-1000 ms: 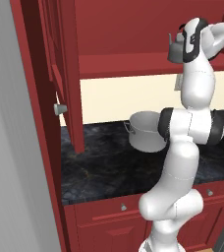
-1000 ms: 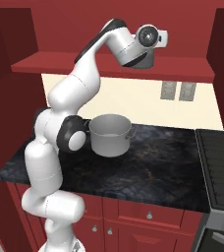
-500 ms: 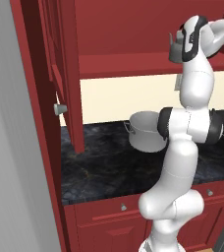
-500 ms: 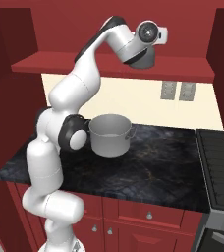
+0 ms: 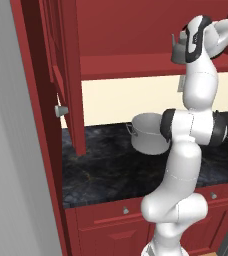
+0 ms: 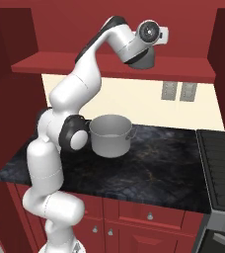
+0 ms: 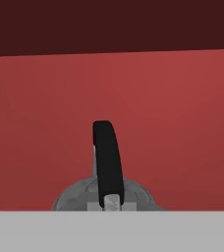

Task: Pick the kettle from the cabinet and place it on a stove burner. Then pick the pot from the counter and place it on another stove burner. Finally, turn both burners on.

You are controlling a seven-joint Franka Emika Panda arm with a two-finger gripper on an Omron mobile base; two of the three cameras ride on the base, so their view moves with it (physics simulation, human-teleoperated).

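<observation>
1. Kettle first, from the left base view: the kettle shows as a small grey shape with its spout up, on the shelf of the cabinet, just beside the raised white arm. The cabinet door hangs open to the left, its round knob facing out, which leaves the shelf free to reach. The pot stands on the bench below, partly behind the arm's elbow, waiting for its own step.

2. Right base view: the arm reaches up and over, its wrist level with the cabinet shelf, so the hand comes at the kettle from the front. The pot sits upright and untouched on the dark bench, well apart from the stove burners at the right edge. Both burners look bare.

3. Hand view: the kettle's black arched handle rises dead centre, with the grey rounded body below it and the red cabinet back wall behind. The gripper sits at the handle's foot; its jaws are drawn together, and I judge them clamped on the handle, since it runs straight down between them. Lifting it clear of the shelf looks like the next call.
</observation>
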